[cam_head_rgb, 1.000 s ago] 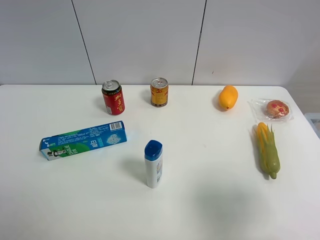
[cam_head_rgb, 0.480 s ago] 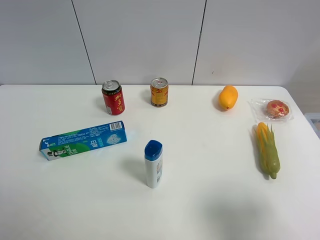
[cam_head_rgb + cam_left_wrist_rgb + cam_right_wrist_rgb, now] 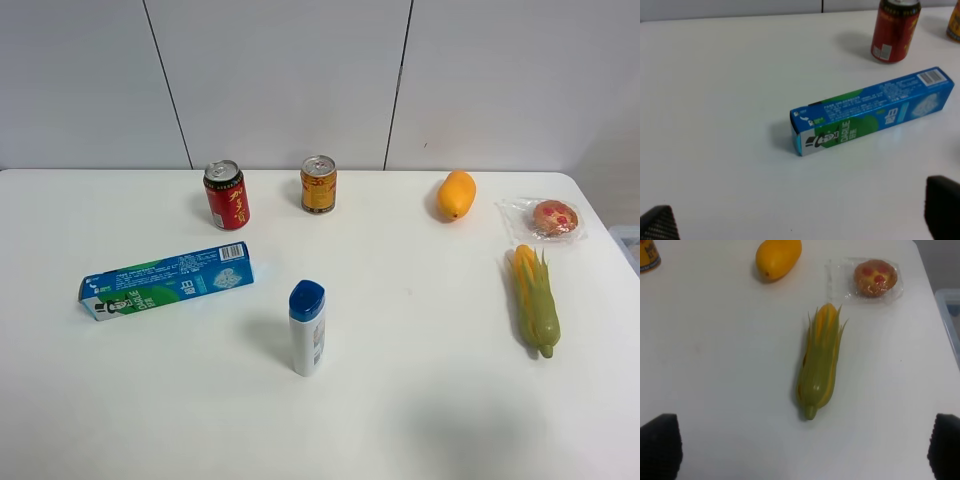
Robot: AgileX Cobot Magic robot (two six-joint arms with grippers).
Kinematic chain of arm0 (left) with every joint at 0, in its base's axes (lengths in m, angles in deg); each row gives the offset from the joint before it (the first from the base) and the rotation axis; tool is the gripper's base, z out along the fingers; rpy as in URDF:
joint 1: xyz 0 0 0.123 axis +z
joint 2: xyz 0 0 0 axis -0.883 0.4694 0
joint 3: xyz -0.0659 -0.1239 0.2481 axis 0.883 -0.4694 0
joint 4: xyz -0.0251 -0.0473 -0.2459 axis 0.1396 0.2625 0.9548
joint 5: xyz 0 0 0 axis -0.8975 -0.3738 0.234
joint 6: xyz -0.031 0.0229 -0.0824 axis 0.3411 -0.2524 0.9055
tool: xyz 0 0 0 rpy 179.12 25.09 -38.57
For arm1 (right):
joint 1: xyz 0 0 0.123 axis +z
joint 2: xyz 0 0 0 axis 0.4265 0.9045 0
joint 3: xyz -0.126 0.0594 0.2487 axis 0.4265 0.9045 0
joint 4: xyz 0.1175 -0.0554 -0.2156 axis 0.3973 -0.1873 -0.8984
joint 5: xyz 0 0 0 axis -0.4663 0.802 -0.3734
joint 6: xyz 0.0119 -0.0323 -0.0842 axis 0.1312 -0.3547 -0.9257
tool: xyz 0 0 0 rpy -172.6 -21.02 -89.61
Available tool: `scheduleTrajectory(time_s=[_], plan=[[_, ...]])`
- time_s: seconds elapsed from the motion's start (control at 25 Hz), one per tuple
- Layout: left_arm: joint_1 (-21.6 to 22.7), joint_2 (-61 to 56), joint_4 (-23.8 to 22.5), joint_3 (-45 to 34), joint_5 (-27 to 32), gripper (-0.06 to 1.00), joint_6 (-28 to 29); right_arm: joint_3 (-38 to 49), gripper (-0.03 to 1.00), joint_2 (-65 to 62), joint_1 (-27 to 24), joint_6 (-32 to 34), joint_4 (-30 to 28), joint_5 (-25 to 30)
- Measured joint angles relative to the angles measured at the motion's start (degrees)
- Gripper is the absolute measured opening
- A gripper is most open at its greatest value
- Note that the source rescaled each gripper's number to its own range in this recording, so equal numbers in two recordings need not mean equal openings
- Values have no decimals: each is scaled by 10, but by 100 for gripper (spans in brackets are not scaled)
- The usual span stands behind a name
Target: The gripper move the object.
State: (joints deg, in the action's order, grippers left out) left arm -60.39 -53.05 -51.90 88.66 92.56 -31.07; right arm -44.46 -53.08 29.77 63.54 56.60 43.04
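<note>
The object, a small golden-brown bun with red spots in clear plastic wrap (image 3: pixel 555 217), lies at the table's far right, behind the corn; it also shows in the right wrist view (image 3: pixel 875 277). My right gripper (image 3: pixel 802 450) is open and empty, well short of the bun, with the corn between them; only its black fingertips (image 3: pixel 660 445) show. My left gripper (image 3: pixel 800 220) is open and empty, well short of the toothpaste box; its fingertips (image 3: pixel 942 205) show at the frame's corners. Neither arm appears in the high view.
An ear of corn (image 3: pixel 535 298) lies in front of the bun, an orange mango (image 3: pixel 456 194) to its left. Red can (image 3: pixel 227 194), yellow can (image 3: pixel 318 184), blue toothpaste box (image 3: pixel 167 279) and a white bottle with blue cap (image 3: pixel 307 328) stand on the white table (image 3: pixel 420 400). The table's right edge is close to the bun.
</note>
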Motion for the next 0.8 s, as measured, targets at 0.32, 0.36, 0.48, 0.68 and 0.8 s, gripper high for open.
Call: scheduleTrajectory(time_s=[0.32,0.36,0.48,0.68,0.8], plan=[[0,0,0,0,0,100,0,0,100,0,0,0,0,0],[0,0,0,0,0,100,0,0,100,0,0,0,0,0],[0,0,0,0,0,100,0,0,100,0,0,0,0,0],[0,0,0,0,0,100,0,0,100,0,0,1,0,0],[0,0,0,0,0,100,0,0,100,0,0,1,0,0]])
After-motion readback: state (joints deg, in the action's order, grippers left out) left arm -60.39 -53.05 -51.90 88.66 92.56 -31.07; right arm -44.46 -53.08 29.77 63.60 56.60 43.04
